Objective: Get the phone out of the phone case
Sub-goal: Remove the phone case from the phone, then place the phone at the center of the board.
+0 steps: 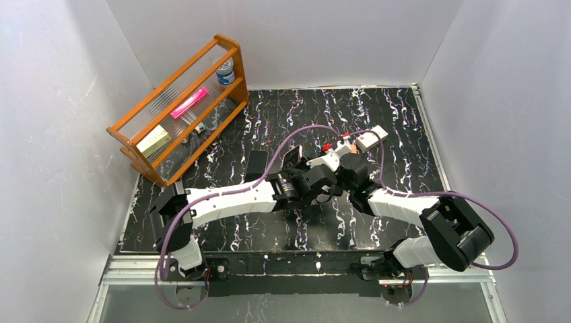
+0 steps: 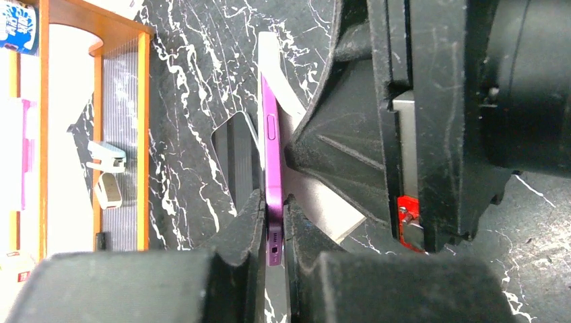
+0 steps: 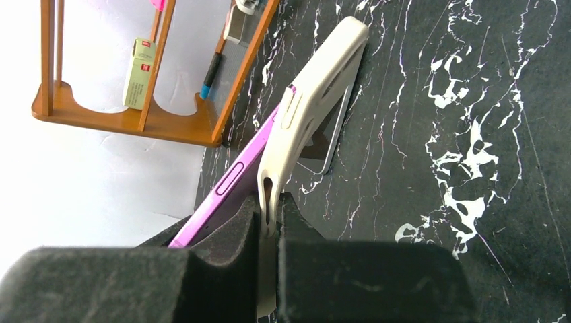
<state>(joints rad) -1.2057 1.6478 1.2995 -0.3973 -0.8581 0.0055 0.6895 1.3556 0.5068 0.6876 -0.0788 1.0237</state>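
Two grips meet mid-air above table (image 1: 404,121). Left gripper (image 2: 273,210) pinched narrow on bottom edge of purple phone (image 2: 271,148); right gripper (image 3: 269,212) closed on thin lip of cream case (image 3: 316,81). Phone partly peeled out, far end looks seated in case. My worries: flexible lip slips from pads under hard pull; shallow left pinch slides, phone twists or drops onto table.

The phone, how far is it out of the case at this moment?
Done: one end of the purple phone stands clear of the case. In hand: left gripper pinches the phone, right gripper the case. Left: free the far end, which looks seated in it.
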